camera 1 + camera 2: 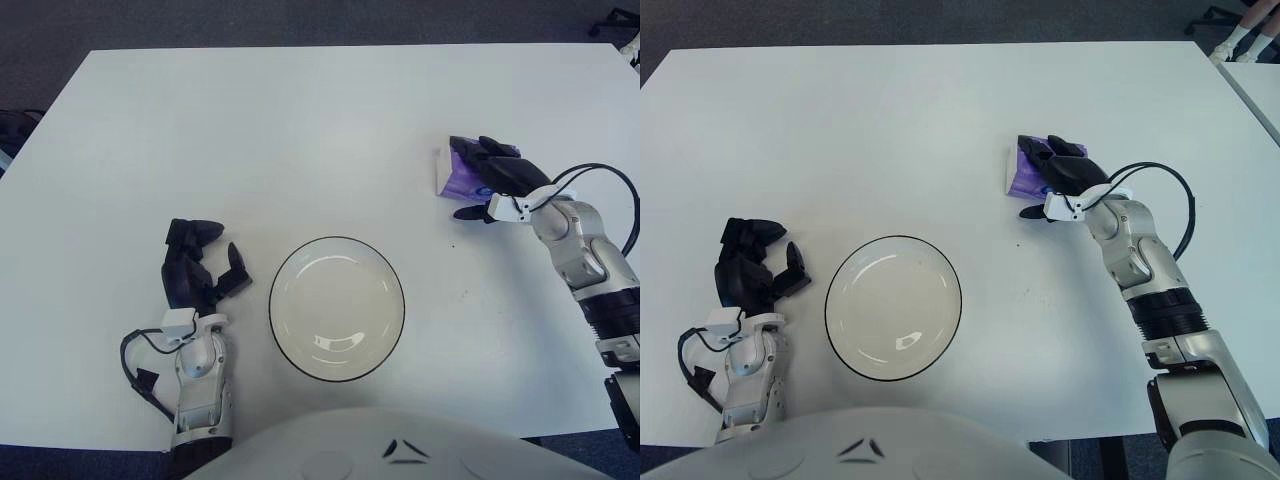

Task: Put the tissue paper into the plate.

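A purple tissue paper pack [450, 172] lies on the white table [300, 130] at the right. My right hand [478, 182] is spread over its top, the dark fingers [1065, 160] covering most of the pack. The thumb sticks out just past the pack's near edge and has not closed on it. A white plate [272, 300] with a dark rim stands empty near the table's front middle, well to the left of the pack. My left hand [205, 262] shows to the left of the plate, fingers loosely bent and holding nothing.
The table's front edge runs just behind my left forearm and below the plate. Dark floor surrounds the table. A black cable [610, 180] loops at my right wrist.
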`<move>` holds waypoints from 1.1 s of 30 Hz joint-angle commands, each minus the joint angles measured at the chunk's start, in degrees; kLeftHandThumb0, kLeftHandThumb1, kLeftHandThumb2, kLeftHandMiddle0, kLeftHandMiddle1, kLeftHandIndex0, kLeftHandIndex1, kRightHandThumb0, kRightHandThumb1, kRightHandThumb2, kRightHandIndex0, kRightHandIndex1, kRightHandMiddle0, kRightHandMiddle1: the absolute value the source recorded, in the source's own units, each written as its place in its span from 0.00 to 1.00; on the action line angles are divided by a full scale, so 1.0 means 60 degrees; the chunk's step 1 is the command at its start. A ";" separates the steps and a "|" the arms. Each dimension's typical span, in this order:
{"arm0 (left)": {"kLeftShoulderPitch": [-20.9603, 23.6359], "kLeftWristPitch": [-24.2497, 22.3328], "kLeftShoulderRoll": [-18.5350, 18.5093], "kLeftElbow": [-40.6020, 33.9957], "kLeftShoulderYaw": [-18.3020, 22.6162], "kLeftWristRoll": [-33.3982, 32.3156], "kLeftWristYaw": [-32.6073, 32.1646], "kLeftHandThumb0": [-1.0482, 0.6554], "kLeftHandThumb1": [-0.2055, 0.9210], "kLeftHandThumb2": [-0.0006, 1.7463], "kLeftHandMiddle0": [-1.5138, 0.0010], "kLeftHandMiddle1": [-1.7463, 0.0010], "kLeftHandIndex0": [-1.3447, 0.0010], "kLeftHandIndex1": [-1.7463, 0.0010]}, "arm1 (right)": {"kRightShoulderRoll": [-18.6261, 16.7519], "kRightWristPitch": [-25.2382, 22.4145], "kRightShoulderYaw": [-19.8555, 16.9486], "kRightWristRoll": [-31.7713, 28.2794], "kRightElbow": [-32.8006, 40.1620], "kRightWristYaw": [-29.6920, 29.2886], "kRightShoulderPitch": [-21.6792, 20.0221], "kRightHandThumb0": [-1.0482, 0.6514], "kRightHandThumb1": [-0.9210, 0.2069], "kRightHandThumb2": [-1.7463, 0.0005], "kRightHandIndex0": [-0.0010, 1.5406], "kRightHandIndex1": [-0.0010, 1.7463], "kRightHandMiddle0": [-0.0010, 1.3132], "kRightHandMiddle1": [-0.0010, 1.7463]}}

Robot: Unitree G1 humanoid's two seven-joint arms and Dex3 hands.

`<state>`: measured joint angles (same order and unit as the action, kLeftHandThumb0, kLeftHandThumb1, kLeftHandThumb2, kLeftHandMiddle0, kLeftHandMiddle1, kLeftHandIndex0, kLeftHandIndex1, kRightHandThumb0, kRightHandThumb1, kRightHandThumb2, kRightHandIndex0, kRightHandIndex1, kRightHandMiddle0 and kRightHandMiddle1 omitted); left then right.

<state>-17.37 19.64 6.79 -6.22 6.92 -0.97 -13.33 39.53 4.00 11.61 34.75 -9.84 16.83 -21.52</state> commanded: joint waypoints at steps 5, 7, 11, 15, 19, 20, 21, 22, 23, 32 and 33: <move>-0.0311 -0.0187 0.0160 0.0268 0.0043 -0.0169 0.0070 0.61 0.41 0.79 0.56 0.04 0.67 0.00 | -0.0314 -0.0086 0.0296 -0.0156 -0.0572 0.0206 0.0490 0.02 0.24 0.77 0.00 0.00 0.00 0.00; -0.0302 -0.0148 0.0157 0.0291 0.0038 -0.0208 0.0097 0.61 0.41 0.79 0.56 0.03 0.67 0.00 | -0.0418 -0.0086 0.0199 -0.0284 -0.0611 0.0081 0.0515 0.03 0.24 0.76 0.00 0.00 0.00 0.00; -0.0288 -0.0153 0.0148 0.0309 0.0035 -0.0187 0.0088 0.61 0.41 0.80 0.56 0.02 0.67 0.00 | -0.0747 -0.0177 -0.0099 -0.0633 -0.0536 -0.0300 0.0653 0.10 0.40 0.55 0.01 0.25 0.00 0.03; -0.0283 -0.0273 0.0162 0.0257 0.0028 -0.0108 0.0022 0.61 0.41 0.80 0.57 0.02 0.67 0.00 | -0.0899 0.0031 -0.0352 -0.1043 -0.0516 -0.0482 0.0784 0.33 0.52 0.40 0.14 0.75 0.00 0.56; -0.0275 -0.0319 0.0175 0.0239 0.0024 -0.0065 -0.0013 0.61 0.41 0.80 0.57 0.02 0.67 0.00 | -0.0897 0.0172 -0.0469 -0.1227 -0.0471 -0.0569 0.0870 0.75 0.55 0.29 0.34 0.92 0.07 0.88; -0.0275 -0.0329 0.0179 0.0234 0.0023 -0.0054 -0.0021 0.61 0.41 0.80 0.57 0.02 0.67 0.00 | -0.0890 0.0220 -0.0481 -0.1192 -0.0446 -0.0675 0.0892 0.70 0.59 0.24 0.39 0.94 0.17 0.93; -0.0275 -0.0336 0.0182 0.0229 0.0022 -0.0046 -0.0026 0.61 0.41 0.80 0.57 0.02 0.67 0.00 | -0.0884 0.0256 -0.0484 -0.1162 -0.0433 -0.0752 0.0905 0.67 0.63 0.20 0.43 0.95 0.24 0.95; -0.0272 -0.0335 0.0183 0.0235 0.0022 -0.0041 -0.0031 0.61 0.41 0.80 0.57 0.02 0.67 0.00 | -0.0897 0.0318 -0.0494 -0.1099 -0.0416 -0.0922 0.0929 0.66 0.65 0.18 0.45 0.96 0.28 0.96; -0.0267 -0.0333 0.0183 0.0242 0.0021 -0.0038 -0.0034 0.61 0.41 0.80 0.57 0.02 0.67 0.00 | -0.0906 0.0364 -0.0501 -0.1056 -0.0411 -0.1042 0.0943 0.64 0.69 0.15 0.48 0.96 0.33 0.98; -0.0220 -0.0229 0.0182 0.0342 0.0024 -0.0091 -0.0004 0.61 0.41 0.79 0.56 0.04 0.68 0.00 | -0.1271 0.0413 -0.0816 -0.1501 -0.0072 -0.1459 0.1225 0.62 0.82 0.06 0.58 0.94 0.46 1.00; -0.0216 -0.0226 0.0184 0.0350 0.0025 -0.0094 -0.0004 0.61 0.41 0.79 0.56 0.04 0.68 0.00 | -0.1292 0.0476 -0.0846 -0.1558 -0.0045 -0.1477 0.1264 0.62 0.82 0.05 0.59 0.94 0.47 1.00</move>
<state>-17.29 19.74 6.81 -6.08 6.88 -1.48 -13.05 32.99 7.18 5.70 26.71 -8.73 6.47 -17.64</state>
